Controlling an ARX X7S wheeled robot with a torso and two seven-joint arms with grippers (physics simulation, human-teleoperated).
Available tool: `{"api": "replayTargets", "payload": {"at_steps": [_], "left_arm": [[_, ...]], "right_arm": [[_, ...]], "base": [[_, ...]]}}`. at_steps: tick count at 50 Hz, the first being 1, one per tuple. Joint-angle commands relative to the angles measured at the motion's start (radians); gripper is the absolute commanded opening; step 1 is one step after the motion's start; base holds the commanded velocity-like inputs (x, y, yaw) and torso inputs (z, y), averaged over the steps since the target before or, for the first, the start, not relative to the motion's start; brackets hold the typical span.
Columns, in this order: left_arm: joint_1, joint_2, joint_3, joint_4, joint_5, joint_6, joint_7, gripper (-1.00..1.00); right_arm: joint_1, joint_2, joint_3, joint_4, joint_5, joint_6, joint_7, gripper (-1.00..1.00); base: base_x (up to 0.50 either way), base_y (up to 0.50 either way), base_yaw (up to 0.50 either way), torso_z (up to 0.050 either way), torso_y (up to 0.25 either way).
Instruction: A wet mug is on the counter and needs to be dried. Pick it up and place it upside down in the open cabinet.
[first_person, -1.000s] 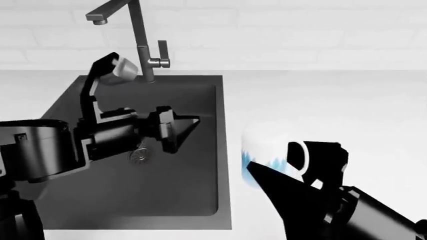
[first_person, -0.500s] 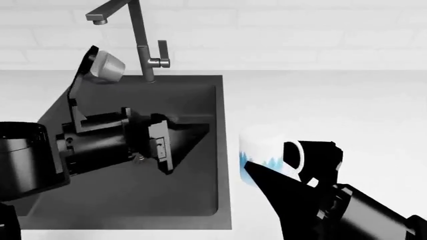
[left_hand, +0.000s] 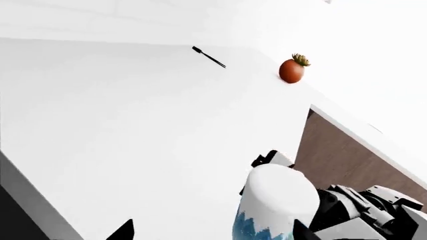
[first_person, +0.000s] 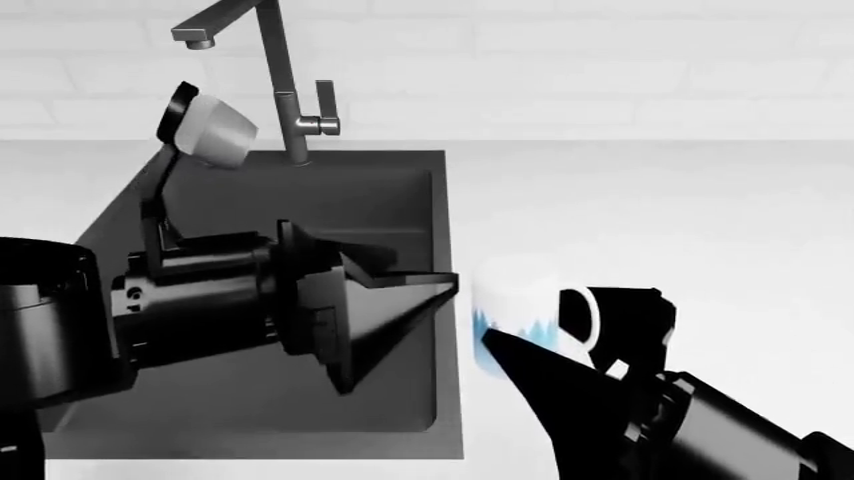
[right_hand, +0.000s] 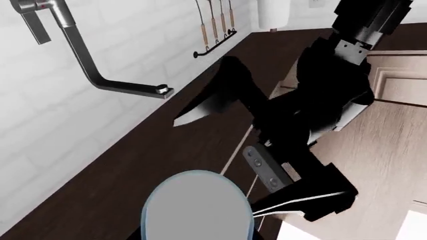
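right gripper (first_person: 534, 335): closed around the mug (first_person: 521, 300) | left gripper (first_person: 400, 290): spread wide, near the mug's left | risk: the mug is knocked loose if touched by left fingers

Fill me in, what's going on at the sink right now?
The right gripper is at the mug, which is held in the air just right of the sink. Its dark fingers bracket the mug by the handle. The left gripper hangs over the sink, pointing toward the mug, holding nothing. The mug has been lifted.
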Motion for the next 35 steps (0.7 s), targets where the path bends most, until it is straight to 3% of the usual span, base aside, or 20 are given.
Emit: {"api": "replayTargets", "payload": {"at_steps": [1,35], "left_arm": [[0.024,-0.011,-0.007,0.08,-0.073,0.018,0.013,1.0],[-0.02,0.057,0.075,0.038,0.0,0.048,0.018,1.0]], "right_arm": [[0.028,-0.023,0.007,0.031,0.004,-0.015,0.0,-1.0],[0.005,-0.033,-0.006,0.002,-0.019,-0.014,0.002,-1.0]], "base": [[0.0,0.0,0.0,0.0,0.0],[0.0,0.0,0.0,0.0,0.0]]}}
